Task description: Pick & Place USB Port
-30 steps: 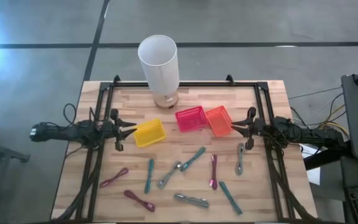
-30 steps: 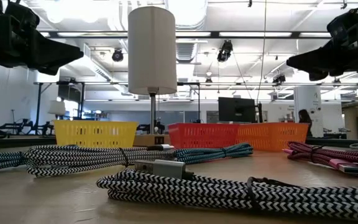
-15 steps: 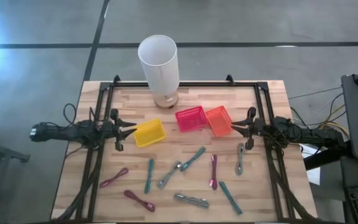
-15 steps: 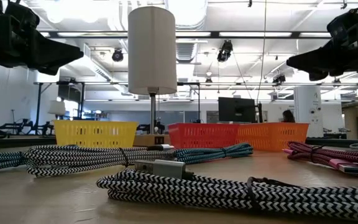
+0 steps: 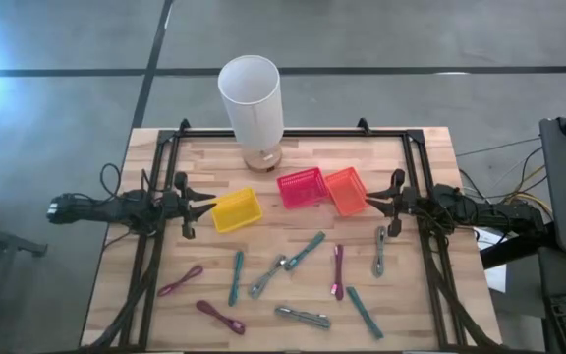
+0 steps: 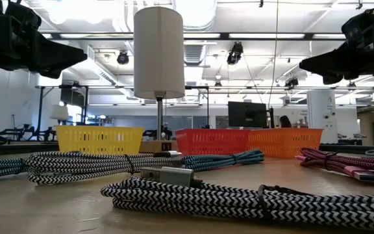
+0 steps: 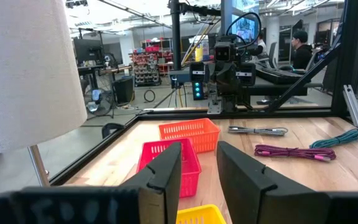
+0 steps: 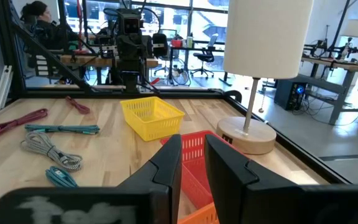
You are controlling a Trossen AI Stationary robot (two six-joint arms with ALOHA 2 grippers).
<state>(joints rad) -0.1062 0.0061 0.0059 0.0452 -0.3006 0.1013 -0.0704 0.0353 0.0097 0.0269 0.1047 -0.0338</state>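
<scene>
From above, the left gripper is hovering by the yellow basket, the right gripper by the orange basket; bundled cables are lying nearer. In both wrist views the jaws are standing parted, grasping nothing.

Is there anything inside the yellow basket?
The yellow basket looks empty from above: only its mesh floor shows. From the right wrist view its near wall hides part of the floor. The cables all lie on the table.
</scene>
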